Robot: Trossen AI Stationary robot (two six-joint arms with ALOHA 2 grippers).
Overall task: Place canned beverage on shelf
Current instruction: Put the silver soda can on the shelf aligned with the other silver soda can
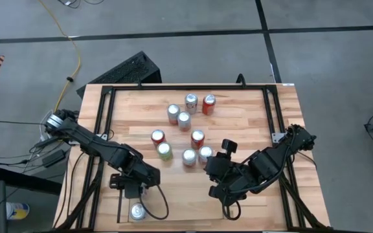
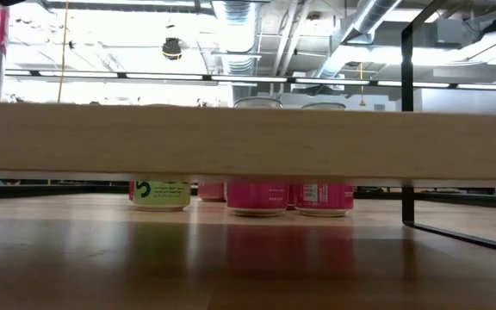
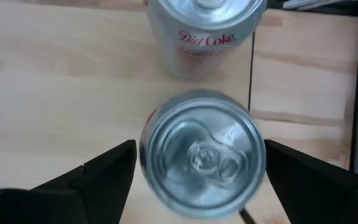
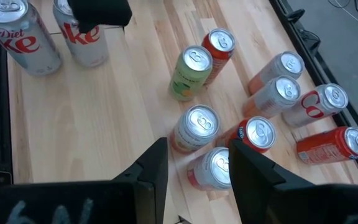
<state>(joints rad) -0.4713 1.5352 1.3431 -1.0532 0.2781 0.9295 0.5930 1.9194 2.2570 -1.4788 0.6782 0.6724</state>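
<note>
Can top fills left wrist view: upright, seen from above, left gripper astride it, fingers spread wide, slim gaps either side, so open and not gripping. Second Diet Coke just beyond; black rail beside both. High view: one silver can on shelf at near-left corner, left gripper just beside it; second can not visible here, presumably under arm. Nine cans in cluster mid-table, not yet shelved. Right gripper in right wrist view: jaws part open, empty, poised over nearest cluster cans; same view confirms both Diet Cokes standing side by side, which high view cannot. Low view: plank edge blocks most; can bases, green and pink, some rims above, part of a silver-and-red can at upper left; no grippers. Judgement: two placed, current one looks released, bulk remaining.
</note>
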